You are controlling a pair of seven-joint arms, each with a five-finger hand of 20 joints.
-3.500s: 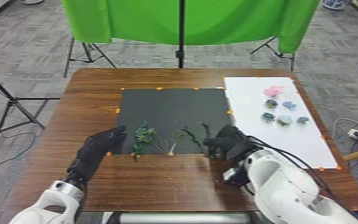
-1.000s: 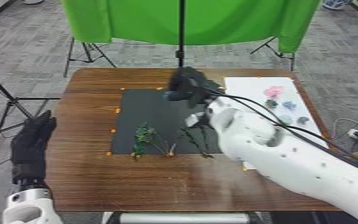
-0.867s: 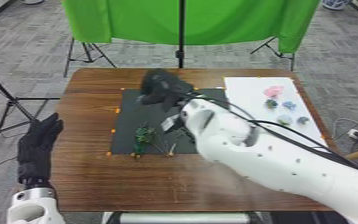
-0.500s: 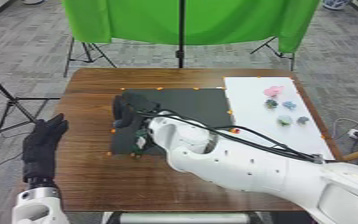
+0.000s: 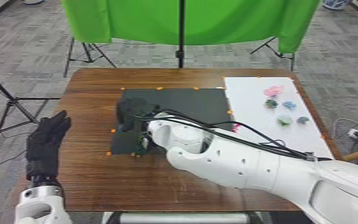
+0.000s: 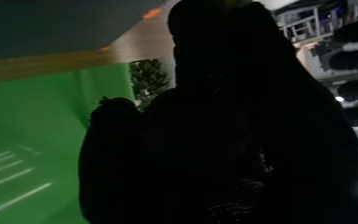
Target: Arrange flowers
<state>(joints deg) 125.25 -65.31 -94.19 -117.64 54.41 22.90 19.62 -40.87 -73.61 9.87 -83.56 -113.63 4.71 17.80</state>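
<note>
Bench [image 5: 158,180]: brown, carrying a dark mat [image 5: 189,100] to the left and a white sheet [image 5: 254,110] to the right

Flower heads, five, loose on the far part of the sheet: one pink [image 5: 273,91], farthest; one dark bloom [image 5: 270,103] just nearer; one blue bloom [image 5: 289,105] beside it; one pale bloom [image 5: 285,120] and one grey-blue bloom [image 5: 302,120], nearest, side by side

Greenery [image 5: 142,146], one lot: near left part of the mat, partly covered by the right arm

Red-pink patch [image 5: 236,128], small: against the right arm's cables, between mat and sheet; nature cannot be told

Right hand [image 5: 133,111]: above the left part of the mat, just beyond the greenery; nearly closed; whether it has hold of anything cannot be told

Left hand [image 5: 48,145]: at the bench's left edge, fingers straight and spread, holding nothing, well apart from the flowers

Progress, as judged: part-way at most; greenery lies on the mat, five blooms remain on the sheet, presumably to be brought across and set with it; how much is finished under the right arm cannot be told
</note>
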